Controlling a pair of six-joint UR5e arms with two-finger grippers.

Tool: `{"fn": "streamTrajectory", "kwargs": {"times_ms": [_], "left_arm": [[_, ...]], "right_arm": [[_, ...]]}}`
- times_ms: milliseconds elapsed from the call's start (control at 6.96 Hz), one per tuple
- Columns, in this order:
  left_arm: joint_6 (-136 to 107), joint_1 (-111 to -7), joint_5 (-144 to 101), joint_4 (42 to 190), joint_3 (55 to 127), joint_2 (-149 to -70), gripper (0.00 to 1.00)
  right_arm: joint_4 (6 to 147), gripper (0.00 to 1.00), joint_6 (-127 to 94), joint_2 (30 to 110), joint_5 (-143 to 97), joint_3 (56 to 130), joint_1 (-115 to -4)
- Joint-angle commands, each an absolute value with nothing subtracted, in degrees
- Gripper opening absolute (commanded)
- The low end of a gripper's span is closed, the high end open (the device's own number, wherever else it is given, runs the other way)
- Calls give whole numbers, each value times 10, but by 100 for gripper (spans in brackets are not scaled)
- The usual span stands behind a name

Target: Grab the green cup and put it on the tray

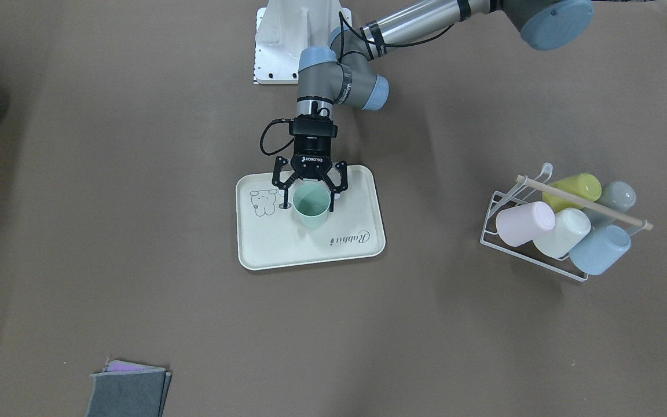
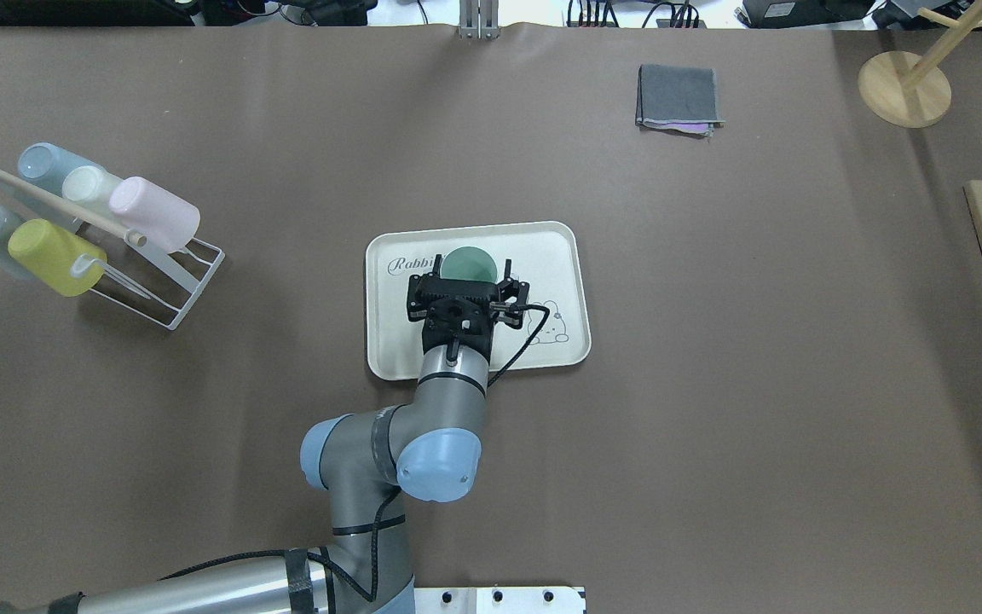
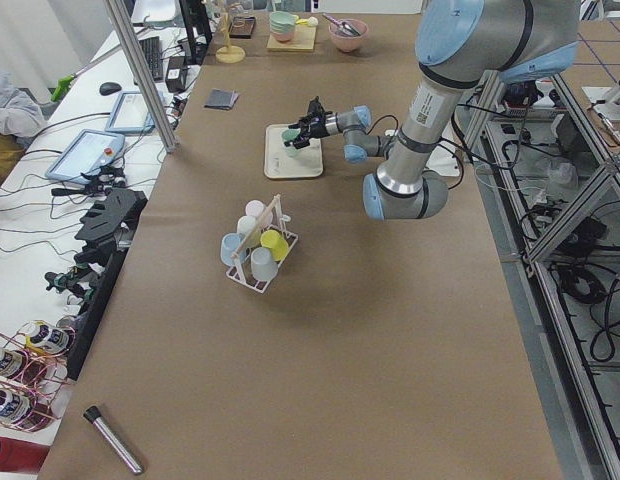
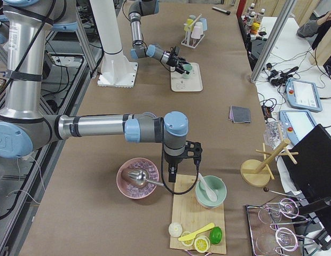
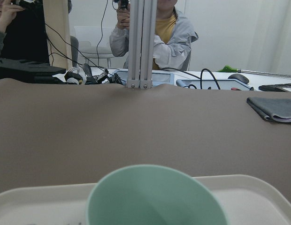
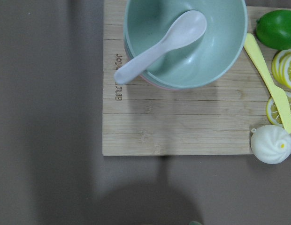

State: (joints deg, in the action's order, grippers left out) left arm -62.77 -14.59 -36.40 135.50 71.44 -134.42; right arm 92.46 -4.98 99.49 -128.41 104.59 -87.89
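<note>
The pale mint green cup (image 1: pixel 312 207) stands upright on the cream tray (image 1: pixel 275 249), between the animal drawing and the "Rabbit" script. It also shows in the overhead view (image 2: pixel 467 262) on the tray (image 2: pixel 551 247). My left gripper (image 1: pixel 309 197) is open, with one finger on each side of the cup's rim and a small gap to it on both sides. The left wrist view shows the cup's mouth (image 5: pixel 152 199) close below the camera and the tray's rim (image 5: pixel 258 185). My right gripper (image 4: pixel 173 168) hangs far away over a wooden board; it is open.
A white wire rack (image 1: pixel 542 231) with several pastel cups lies on the robot's left. A folded grey cloth (image 2: pixel 678 98) lies far across the table. On the right are a wooden board (image 6: pixel 183 126) with a green bowl and spoon (image 6: pixel 183 42), and a pink bowl (image 4: pixel 138 178).
</note>
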Motion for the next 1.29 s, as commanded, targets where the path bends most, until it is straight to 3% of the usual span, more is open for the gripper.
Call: {"fn": "streamTrajectory", "kwargs": {"times_ms": [0, 287, 431, 718, 1149], "left_arm": [[-567, -183, -416, 1392, 757, -1320, 98], [-458, -191, -499, 1391, 906, -1261, 98], [-409, -232, -578, 1387, 942, -1255, 98], [-410, -306, -696, 1233, 1009, -1225, 98], [-317, -493, -997, 1040, 1048, -1196, 98]], "right_arm": [[925, 100, -50, 995, -1284, 1046, -879], [925, 100, -50, 994, -1284, 1046, -879], [924, 100, -49, 993, -1284, 1046, -879], [925, 100, -49, 993, -1284, 1047, -879], [925, 100, -53, 991, -1284, 1047, -879]]}}
